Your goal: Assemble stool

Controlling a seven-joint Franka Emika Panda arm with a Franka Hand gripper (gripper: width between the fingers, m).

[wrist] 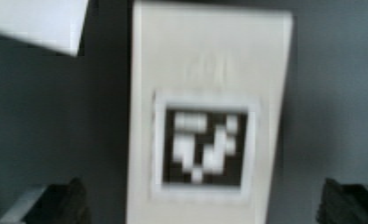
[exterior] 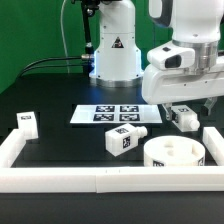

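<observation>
hanging where, the gripper? (a)

low at the exterior view's right, above one stool leg that lies on the black table. (b)

jaws? (a)

apart. in the wrist view the dark fingertips stand one on either side of that leg, with a gap showing each side. no contact seen. the leg's tag faces the camera, picture blurred. (b)

rest of the stool? (a)

seat disc: round, rimmed, hollow side up, nearer the camera than the gripper and close to the white border rail. second leg: on its side mid-table, between the disc and the marker board, tags visible on two faces. third leg: far at the exterior view's left, beside the rail there, well apart from the others. (b)

anything joined? (a)

no. disc and second leg lie near each other, not touching. all parts loose on the table. (b)
</observation>
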